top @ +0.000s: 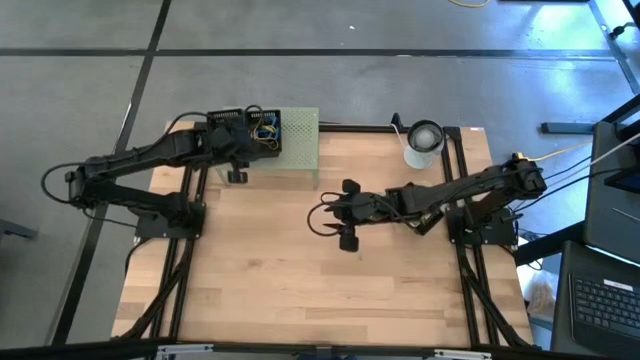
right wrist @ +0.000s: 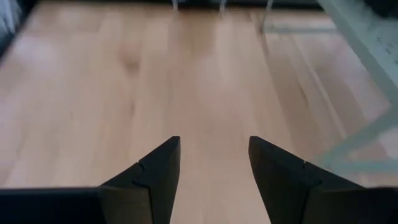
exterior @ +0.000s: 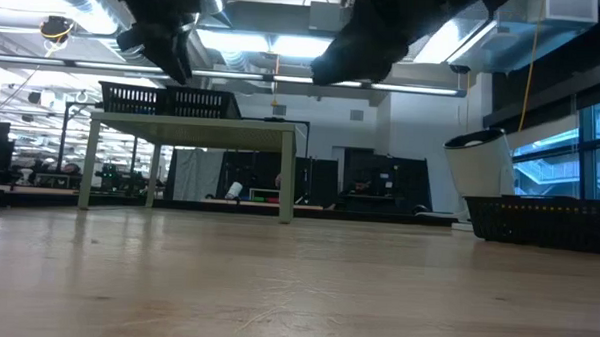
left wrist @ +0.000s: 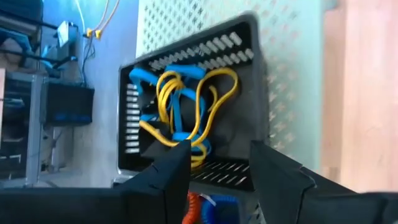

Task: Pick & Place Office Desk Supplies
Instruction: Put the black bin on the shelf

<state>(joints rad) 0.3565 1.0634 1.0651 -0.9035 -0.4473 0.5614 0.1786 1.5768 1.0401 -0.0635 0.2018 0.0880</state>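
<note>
Table: pale wooden top made of butcher-block strips, on a dark frame.
Mesh stand: pale green, legs on the table at its far edge — the landmark for the rest.
Black bins: two open bins on top of the mesh stand, at its left end; the right-hand one holds tangled blue and yellow loops.
White bin: upright on the table, well to the right of the mesh stand, near the far right corner.
Black mesh tray: low on the table in the low view — beside the white bin, well apart from the mesh stand.
</note>
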